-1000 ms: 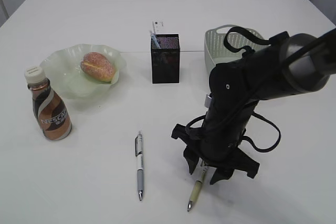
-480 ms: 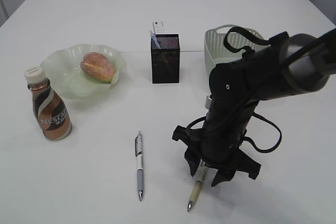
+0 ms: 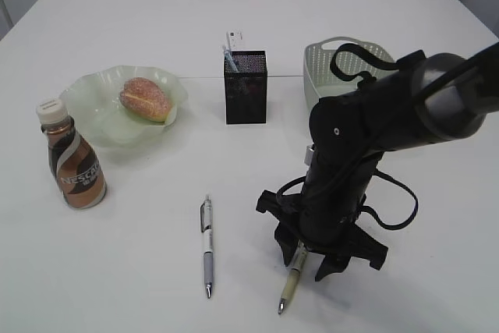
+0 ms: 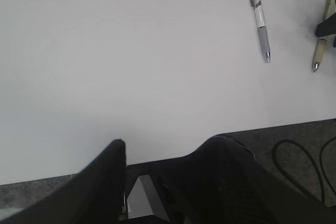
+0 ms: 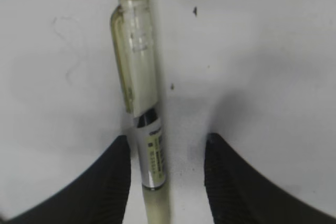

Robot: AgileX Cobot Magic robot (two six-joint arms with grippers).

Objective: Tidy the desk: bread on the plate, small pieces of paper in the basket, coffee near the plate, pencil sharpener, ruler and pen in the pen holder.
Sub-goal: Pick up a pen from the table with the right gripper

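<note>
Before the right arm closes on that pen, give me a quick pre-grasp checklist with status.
1. Beige pen between the right gripper's fingers: ok, it lies in the gap, nearer the left finger in the wrist view.
2. Gripper open: ok, space shows on both sides of the pen.
3. Pen flat on the table: ok, not lifted.
4. Grey pen out of the way: ok, it lies apart, to the left in the exterior view.
5. Pen holder upright with room: upright ok; free room cannot tell, items already stand in it.
6. Left gripper out of the path: ok, it sits at the table's near edge.
</note>
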